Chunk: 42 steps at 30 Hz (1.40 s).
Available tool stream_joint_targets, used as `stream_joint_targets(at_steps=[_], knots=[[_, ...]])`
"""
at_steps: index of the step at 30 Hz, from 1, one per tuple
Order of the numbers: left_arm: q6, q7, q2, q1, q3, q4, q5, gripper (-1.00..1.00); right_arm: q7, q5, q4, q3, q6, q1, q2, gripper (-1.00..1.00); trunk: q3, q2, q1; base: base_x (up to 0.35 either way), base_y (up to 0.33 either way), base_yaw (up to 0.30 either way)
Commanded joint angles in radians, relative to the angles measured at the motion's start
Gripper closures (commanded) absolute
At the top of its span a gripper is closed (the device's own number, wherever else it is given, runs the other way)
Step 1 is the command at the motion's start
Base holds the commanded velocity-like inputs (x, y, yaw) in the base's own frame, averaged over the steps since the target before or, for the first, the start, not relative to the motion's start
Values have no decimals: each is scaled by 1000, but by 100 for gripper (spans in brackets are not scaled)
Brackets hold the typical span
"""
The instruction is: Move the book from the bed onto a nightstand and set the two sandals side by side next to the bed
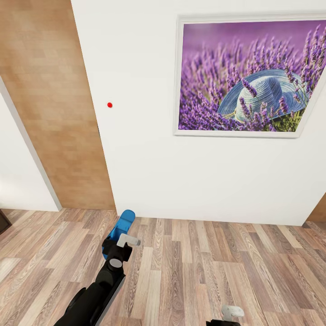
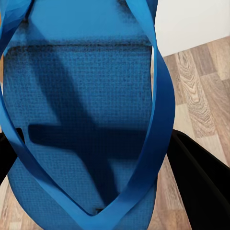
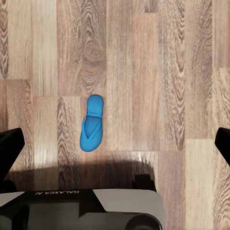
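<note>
while the head camera faces a white wall hung with a framed lavender-field picture, the left gripper sits low at the near left, clamped on one bright blue sandal. the sandal sticks out past the gripper toward the wall, above the wood-plank floor. from the left wrist camera that same sandal looms very close, its textured sole and thong straps between the dark fingers.

a light wooden door stands at the far left beside the wall.

the second sandal lies flat on the planks, seen from the right wrist camera well below the right gripper, whose dark fingertips sit spread wide apart with nothing between them (part of the robot's grey base shows there too). a red dot marks the wall left of the picture.
</note>
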Motion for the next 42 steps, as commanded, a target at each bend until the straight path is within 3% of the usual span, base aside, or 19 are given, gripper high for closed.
stream_joint_targets(at_steps=[1, 11, 18, 28, 42], knots=[[9, 2, 1, -1, -3, -2, -6, 100, 5, 0, -2, -8, 6, 0, 1, -100, -2, -2, 1, 0, 0, 0], [13, 2, 5, 1, -3, -69, -6, 100, -13, 2, -2, -5, 14, -1, 7, -100, -2, -2, 1, 0, 0, 0], [92, 0, 4, 2, -7, -158, -4, 100, -63, 2, -2, -2, 18, -1, 13, -100, -2, -2, 1, 0, 0, 0], [128, 1, 1, 2, -17, -182, -4, 100, -89, 3, -11, -1, 91, -1, 21, -100, -2, -2, 1, 0, 0, 0], [159, 6, 1, 3, -20, -238, -2, 100, -94, 6, -14, 1, 115, -8, 45, -100, -2, -2, 1, 0, 0, 0]])
